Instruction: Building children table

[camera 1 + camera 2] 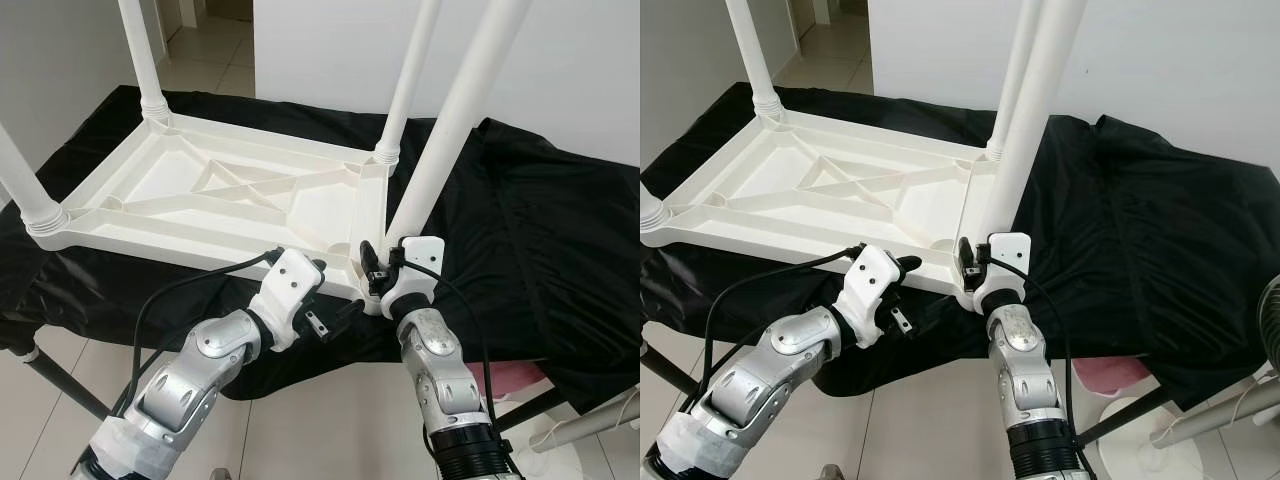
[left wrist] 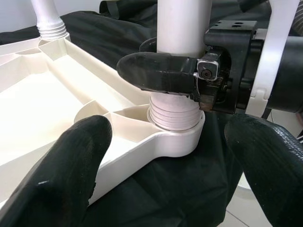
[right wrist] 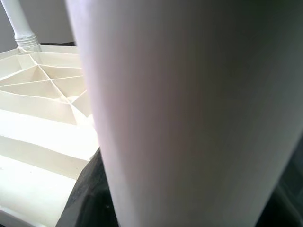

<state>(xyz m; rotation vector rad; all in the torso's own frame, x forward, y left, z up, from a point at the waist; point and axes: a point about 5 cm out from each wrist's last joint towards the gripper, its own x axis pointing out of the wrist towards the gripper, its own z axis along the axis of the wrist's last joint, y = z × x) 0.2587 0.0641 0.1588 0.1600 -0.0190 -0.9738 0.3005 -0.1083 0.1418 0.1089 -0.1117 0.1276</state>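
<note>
A white plastic children's table lies upside down on a black cloth. Its legs stick upward at the far left, near left and far right corners. The near right leg stands tilted in its corner socket, with its threaded end showing above the socket. My right gripper is shut on this leg just above the thread, one black finger wrapping it. My left gripper is open beside the same corner, at the table's near edge, holding nothing.
The black cloth covers a low stand with dark legs and hangs over its front edge. A pink object lies under the right side. White rods and a fan rim stand at the right. Tiled floor lies below.
</note>
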